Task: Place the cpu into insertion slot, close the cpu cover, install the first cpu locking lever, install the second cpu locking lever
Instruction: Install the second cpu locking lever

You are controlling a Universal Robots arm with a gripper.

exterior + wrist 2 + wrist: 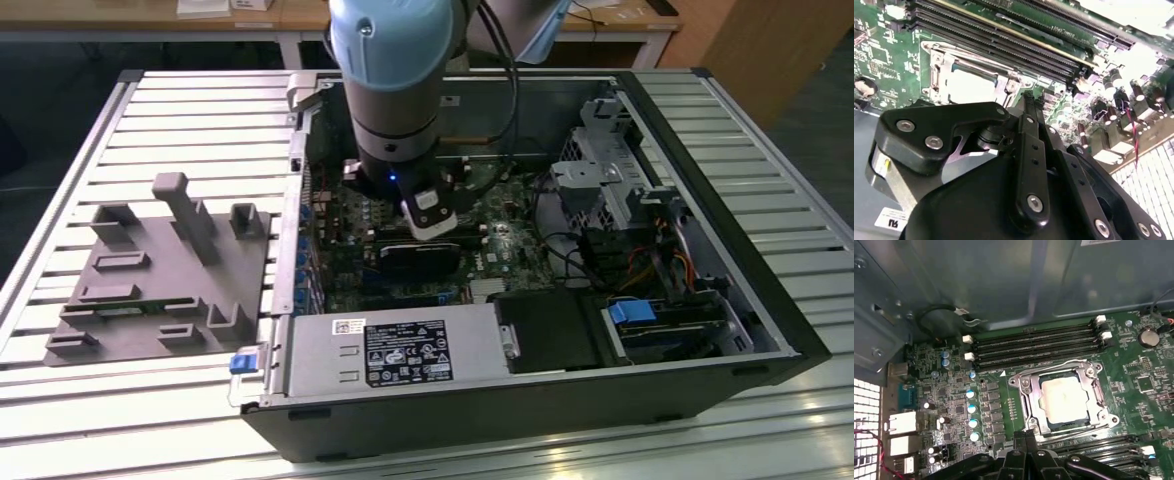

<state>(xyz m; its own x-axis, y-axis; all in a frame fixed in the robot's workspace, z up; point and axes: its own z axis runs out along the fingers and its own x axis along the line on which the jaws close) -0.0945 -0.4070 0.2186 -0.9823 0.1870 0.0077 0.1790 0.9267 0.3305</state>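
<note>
In the first wrist view the cpu [1064,400], a pale square chip, lies flat in the insertion slot [1019,382] on the green board. The silver cpu cover [1035,405] frames the chip and lies down over its edges. A thin wire lever [1064,363] runs along one side of the socket. My gripper [1026,439] has its two black fingers pressed together, with nothing between them, just off a corner of the socket. The second wrist view shows the cpu [971,87] beyond my gripper [1029,100]. In the exterior view my gripper [430,228] hangs inside the open computer case.
Black memory slots [1039,345] run beside the socket, and upright capacitors [971,407] stand on its other side. A black smooth block [420,258] sits under the arm. The power supply [400,350], a drive cage [601,180] and the case walls close in. A grey fixture plate [160,270] lies at the exterior view's left.
</note>
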